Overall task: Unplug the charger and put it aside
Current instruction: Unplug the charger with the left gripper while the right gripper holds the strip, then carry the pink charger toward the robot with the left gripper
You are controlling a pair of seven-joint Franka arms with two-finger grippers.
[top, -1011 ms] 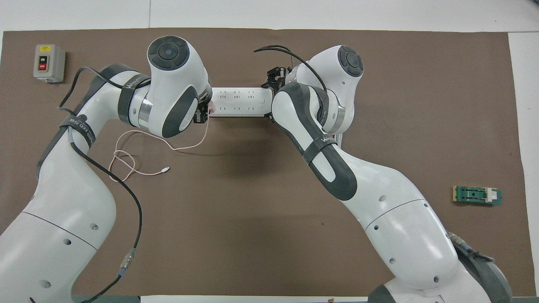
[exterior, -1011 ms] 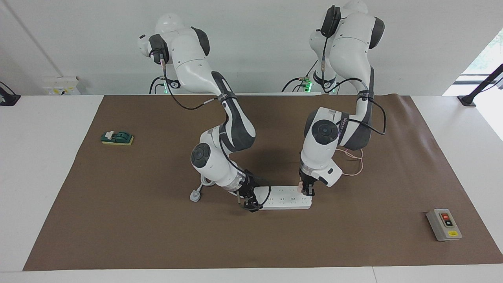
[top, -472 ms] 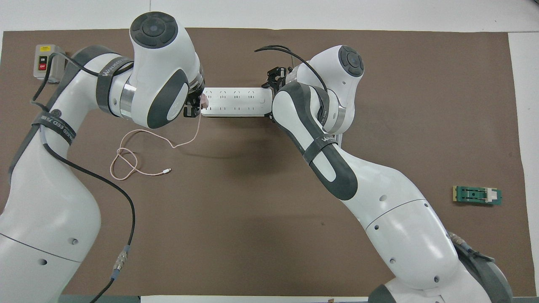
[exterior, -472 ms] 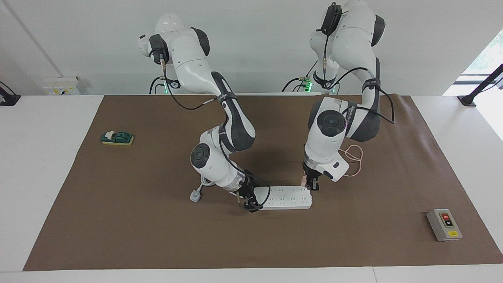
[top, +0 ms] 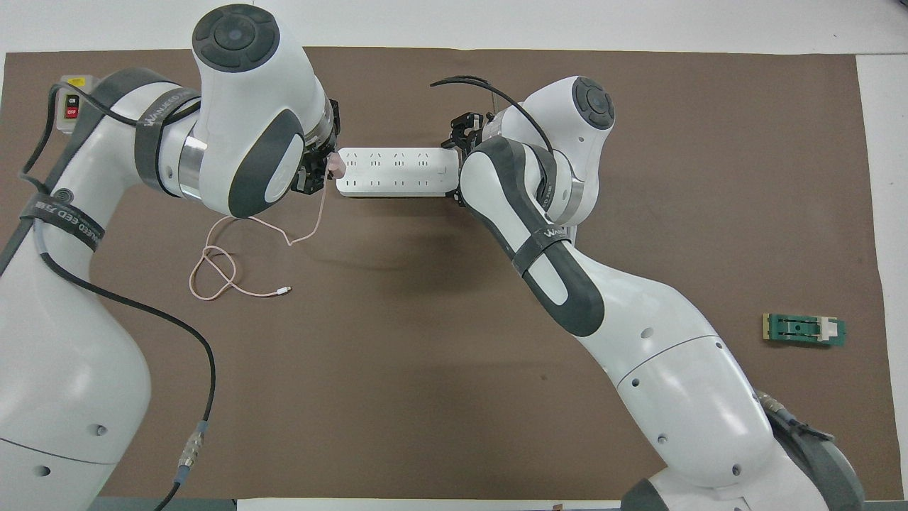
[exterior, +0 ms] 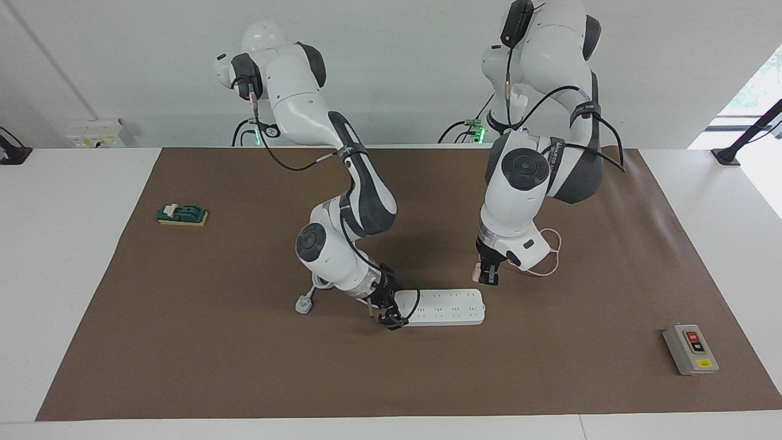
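The pale pink charger [exterior: 475, 269] is held by my left gripper [exterior: 486, 278] in the air, clear of the white power strip [exterior: 443, 307] and above the strip's end toward the left arm. It shows in the overhead view [top: 336, 165] beside the strip [top: 394, 172], with the left gripper [top: 320, 170] on it. Its thin pink cable [top: 227, 266] hangs down and loops on the mat nearer to the robots. My right gripper [exterior: 388, 318] sits low on the strip's other end.
A grey switch box [exterior: 690, 349] stands toward the left arm's end of the brown mat [exterior: 244, 366]. A green block on a yellow pad [exterior: 182, 214] lies toward the right arm's end. A grey-white plug [exterior: 303, 304] with a thick cord lies beside the right gripper.
My left gripper has pulled the charger out of the strip's end socket, lifting it almost straight up. The cable followed. The right arm and the strip stayed still.
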